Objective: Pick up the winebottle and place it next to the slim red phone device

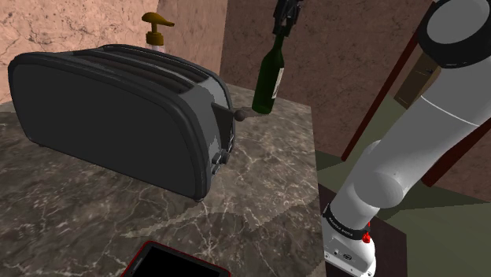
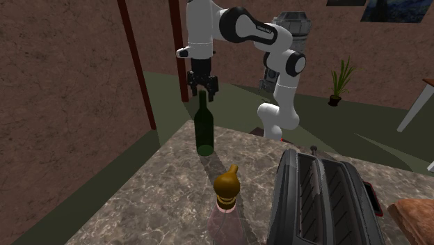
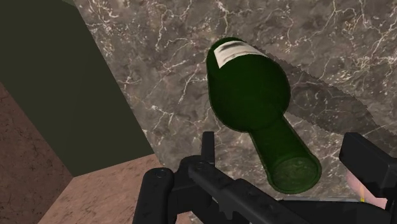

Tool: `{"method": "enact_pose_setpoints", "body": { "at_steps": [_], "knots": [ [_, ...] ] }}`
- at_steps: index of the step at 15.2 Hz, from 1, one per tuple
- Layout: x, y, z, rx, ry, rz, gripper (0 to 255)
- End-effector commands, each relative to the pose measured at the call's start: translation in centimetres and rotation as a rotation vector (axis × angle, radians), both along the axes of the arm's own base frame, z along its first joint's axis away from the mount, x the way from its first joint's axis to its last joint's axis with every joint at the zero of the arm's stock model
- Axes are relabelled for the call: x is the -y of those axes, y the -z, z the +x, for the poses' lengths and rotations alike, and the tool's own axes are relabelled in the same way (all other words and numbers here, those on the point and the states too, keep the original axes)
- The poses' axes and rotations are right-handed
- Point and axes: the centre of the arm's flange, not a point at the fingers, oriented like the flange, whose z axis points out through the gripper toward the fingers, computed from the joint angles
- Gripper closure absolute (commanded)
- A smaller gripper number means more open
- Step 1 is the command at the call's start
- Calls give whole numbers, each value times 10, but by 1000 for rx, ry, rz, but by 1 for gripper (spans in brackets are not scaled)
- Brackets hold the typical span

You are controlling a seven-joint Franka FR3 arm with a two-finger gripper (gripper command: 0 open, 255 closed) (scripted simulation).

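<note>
Winebottle (image 2: 204, 132), dark green, upright near the marbled counter (image 2: 153, 188) edge, neck top between the spread, non-touching gripper (image 2: 203, 91) fingers.

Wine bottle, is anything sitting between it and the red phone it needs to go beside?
Yes: the lever end of the black toaster juts into the straight line from the wine bottle to the red phone. The bottle will likely need lifting over or around that end.

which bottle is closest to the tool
The dark green wine bottle, upright near the counter edge directly beneath the tool. The pale soap dispenser with the gold pump stands farther away, beside the toaster.
</note>
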Motion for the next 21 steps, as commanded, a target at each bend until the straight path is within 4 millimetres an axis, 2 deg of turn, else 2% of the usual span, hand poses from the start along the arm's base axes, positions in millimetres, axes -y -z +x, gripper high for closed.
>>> {"method": "enact_pose_setpoints", "body": {
  "at_steps": [1,10,21],
  "knots": [
    [0,0,0,0,0,0,255],
    [0,0,0,0,0,0,255],
    [0,-58,0,0,0,0,255]
  ]
}}
